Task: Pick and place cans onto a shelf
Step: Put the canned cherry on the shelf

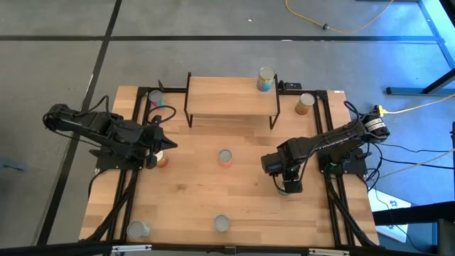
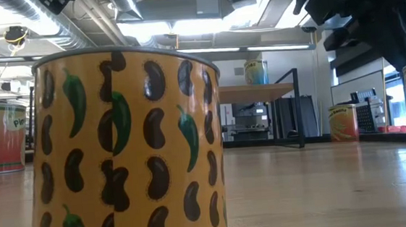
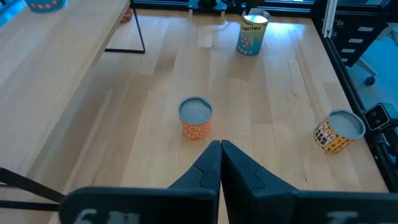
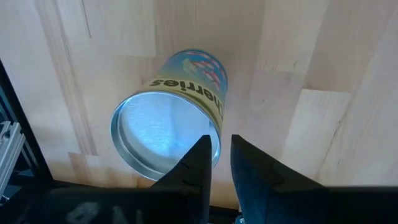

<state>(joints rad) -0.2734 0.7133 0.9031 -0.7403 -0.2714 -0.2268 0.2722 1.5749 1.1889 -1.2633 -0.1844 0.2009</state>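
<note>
Filling the lower middle of the high view, the wooden table (image 1: 234, 192) carries everything else. The shelf (image 1: 231, 96) stands at its far middle, with one can on the shelf (image 1: 265, 79) at its far right corner.

My left gripper (image 1: 173, 146) hangs over the left side of the table, its fingers (image 3: 208, 165) pressed together and holding nothing; an orange can (image 1: 162, 159) stands just beside it.

My right gripper (image 1: 290, 186) points down at the right side of the table, directly above the blue cherries can (image 4: 177, 118), which stands upright. My fingertips (image 4: 200, 149) are a narrow gap apart at that can's rim; I cannot tell whether they touch it.

Other cans stand loose on the table:
- centre can (image 1: 225, 158)
- far-right can (image 1: 305, 104)
- far-left can (image 1: 156, 99)
- near-middle can (image 1: 221, 224)
- near-left can (image 1: 137, 230)
</note>
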